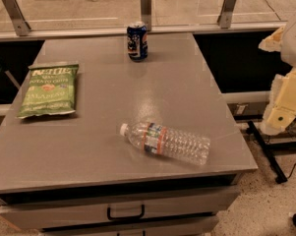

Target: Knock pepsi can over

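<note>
One can (pixel 137 41) stands upright by the far table (pixel 182 82) edge, bare top around it. Off the right edge hangs the gripper (pixel 284 104), state unclear.

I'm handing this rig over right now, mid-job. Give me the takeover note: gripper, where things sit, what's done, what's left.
Gripper: at the right edge of the view, off the table's right side, far from the can.
Pepsi can: upright, near the middle of the table's far edge.
Also on the table: water bottle lying on its side near the front; chip bag lying flat at the left.
Done: nothing yet; the can is not knocked over.
Left: bring the gripper to the can and tip it over.
</note>
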Robot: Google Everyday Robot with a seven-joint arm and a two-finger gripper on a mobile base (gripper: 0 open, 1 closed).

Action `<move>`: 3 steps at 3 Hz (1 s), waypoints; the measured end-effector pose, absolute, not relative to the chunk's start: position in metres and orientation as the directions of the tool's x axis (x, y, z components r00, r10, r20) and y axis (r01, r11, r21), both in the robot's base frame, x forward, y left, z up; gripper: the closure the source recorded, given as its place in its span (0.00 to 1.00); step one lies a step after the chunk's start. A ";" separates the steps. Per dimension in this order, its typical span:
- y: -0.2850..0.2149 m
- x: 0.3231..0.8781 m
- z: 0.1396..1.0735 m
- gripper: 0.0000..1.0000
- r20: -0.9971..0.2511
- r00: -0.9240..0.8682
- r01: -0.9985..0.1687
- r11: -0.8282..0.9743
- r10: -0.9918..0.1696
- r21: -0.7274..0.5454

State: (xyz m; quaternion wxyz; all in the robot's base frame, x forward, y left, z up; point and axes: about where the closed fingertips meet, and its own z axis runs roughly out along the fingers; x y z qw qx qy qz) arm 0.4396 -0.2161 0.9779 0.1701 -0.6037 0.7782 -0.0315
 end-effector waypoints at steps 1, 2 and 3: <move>-0.201 0.472 0.966 0.00 -0.253 -0.163 -0.928 0.235 -0.954 -0.288; -0.170 0.535 0.961 0.00 -0.289 -0.065 -0.914 0.173 -0.955 -0.368; -0.122 0.600 0.977 0.00 -0.328 0.046 -0.882 0.116 -0.943 -0.457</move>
